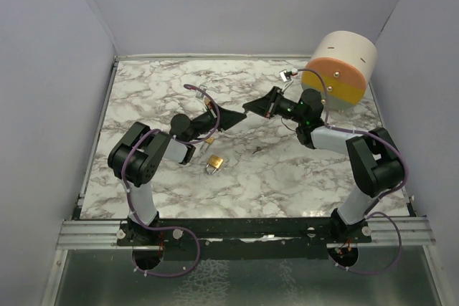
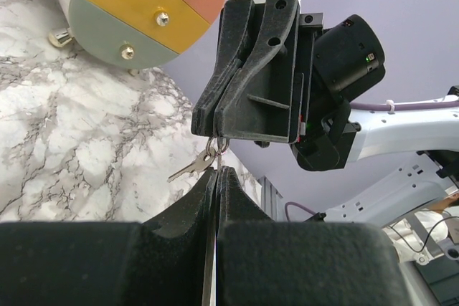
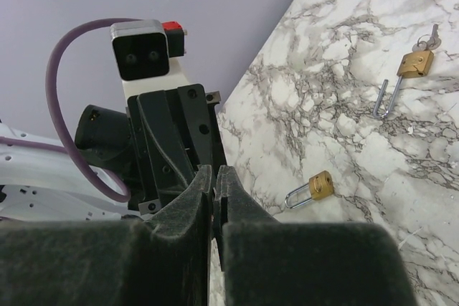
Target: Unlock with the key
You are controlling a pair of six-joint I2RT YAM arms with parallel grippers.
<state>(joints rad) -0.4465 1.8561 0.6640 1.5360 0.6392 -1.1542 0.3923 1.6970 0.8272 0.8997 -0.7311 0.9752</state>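
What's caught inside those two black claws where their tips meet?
A small key ring sits where the shut left end effector and shut right end effector meet tip to tip, a silver key dangling from it. How much ring each grips is hidden inside the pinch.

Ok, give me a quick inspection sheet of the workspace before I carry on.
Surface: marble table, both padlocks lying on it.
Job's things: small padlock; long-shackle padlock with keys at its body; key ring with a hanging key, in mid-air.
Clutter: drum with striped face, far right corner.
Grippers: left gripper and right gripper both shut on the key ring, tip to tip.
Cables: purple cables along both arms, off the locks.
Surroundings: plain walls on three sides.
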